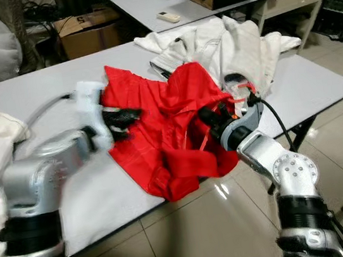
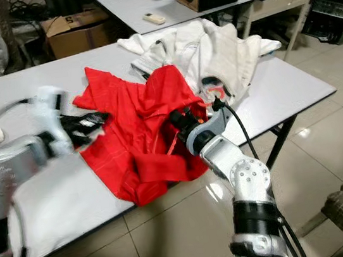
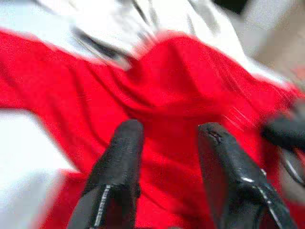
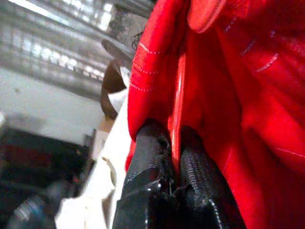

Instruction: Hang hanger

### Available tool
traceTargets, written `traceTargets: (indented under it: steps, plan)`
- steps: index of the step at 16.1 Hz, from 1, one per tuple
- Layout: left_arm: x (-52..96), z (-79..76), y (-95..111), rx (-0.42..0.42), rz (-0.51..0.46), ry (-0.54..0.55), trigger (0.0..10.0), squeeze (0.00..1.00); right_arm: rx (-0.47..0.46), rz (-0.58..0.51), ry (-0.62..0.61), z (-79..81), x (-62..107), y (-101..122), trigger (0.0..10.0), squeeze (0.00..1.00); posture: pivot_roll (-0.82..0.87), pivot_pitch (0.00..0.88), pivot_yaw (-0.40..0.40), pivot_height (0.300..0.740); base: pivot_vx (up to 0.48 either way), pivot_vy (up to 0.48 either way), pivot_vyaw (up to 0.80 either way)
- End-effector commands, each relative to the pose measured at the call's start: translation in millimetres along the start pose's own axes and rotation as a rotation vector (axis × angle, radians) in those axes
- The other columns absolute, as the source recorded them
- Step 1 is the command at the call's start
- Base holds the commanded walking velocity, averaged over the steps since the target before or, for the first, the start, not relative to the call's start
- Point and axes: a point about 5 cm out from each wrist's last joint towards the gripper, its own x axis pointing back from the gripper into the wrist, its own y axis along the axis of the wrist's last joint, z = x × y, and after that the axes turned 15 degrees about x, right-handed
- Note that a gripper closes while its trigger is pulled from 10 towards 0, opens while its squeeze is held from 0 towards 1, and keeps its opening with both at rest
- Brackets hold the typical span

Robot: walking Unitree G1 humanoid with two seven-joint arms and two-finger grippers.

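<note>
The hanger [image 4: 177,95] appears as a thin red-orange bar running up between the fingers of the right end effector [image 4: 174,138], which are pressed together on it with red cloth bunched to either side. From the head views a sliver of the same orange shows at the front of the red garment [image 1: 159,130], so the hanger seems to be inside or tangled in that garment, though the folds hide most of it and I cannot tell whether it sits properly in the shoulders.

The red garment lies crumpled across the front of the white worktop [image 1: 318,82], one part drooping over the near edge. The right end effector is buried in its right side. The left end effector [image 3: 167,138] hovers over the garment's left part with its fingers spread and nothing between them; that arm is blurred in the head views.

Behind the red garment is a heap of white clothing [image 1: 230,43], touching it at the back.

As for progress: the hanger is gripped, but it is low at worktop level and no rail or hook can be made out. I judge what is left to do is lay the hanger with the garment by the white clothes on the right of the table.
</note>
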Motion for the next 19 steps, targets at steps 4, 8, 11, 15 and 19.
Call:
traceTargets:
  steps: [4, 8, 11, 15, 19]
  plan:
    - [37.1, 29.0, -44.5, 0.001, -0.009, 0.204, 10.0, 0.0, 0.144, -0.048, 0.139, 17.2, 28.0, 22.4, 10.0, 0.0, -0.05, 0.0, 0.0, 0.74, 0.0, 0.0, 0.8]
    - [34.7, -0.8, -79.0, -0.043, -0.003, 0.143, 10.0, 0.0, 0.233, -0.075, 0.132, 14.4, 59.2, 36.6, 10.0, 0.0, -0.05, 0.0, -0.021, 0.74, 0.0, 0.0, 0.8]
    - [36.0, -11.2, -88.1, -0.088, -0.014, 0.11, 10.0, 0.0, 0.277, -0.078, 0.125, 13.1, 74.8, 43.0, 10.0, 0.0, -0.05, 0.0, -0.046, 0.74, 0.0, 0.0, 0.8]
    - [33.9, -15.7, -90.9, -0.095, -0.023, 0.112, 10.0, 0.0, 0.293, -0.136, 0.068, 3.7, 89.2, 56.5, 10.0, 0.0, -0.07, 0.0, -0.038, 0.74, 0.0, 0.0, 0.8]
    - [30.0, -19.2, -94.1, -0.11, -0.026, 0.101, 10.0, 0.0, 0.373, -0.284, 0.129, 25.6, 99.6, 100.3, 10.0, 0.0, -0.09, 0.0, -0.026, 0.74, 0.0, 0.0, 0.8]
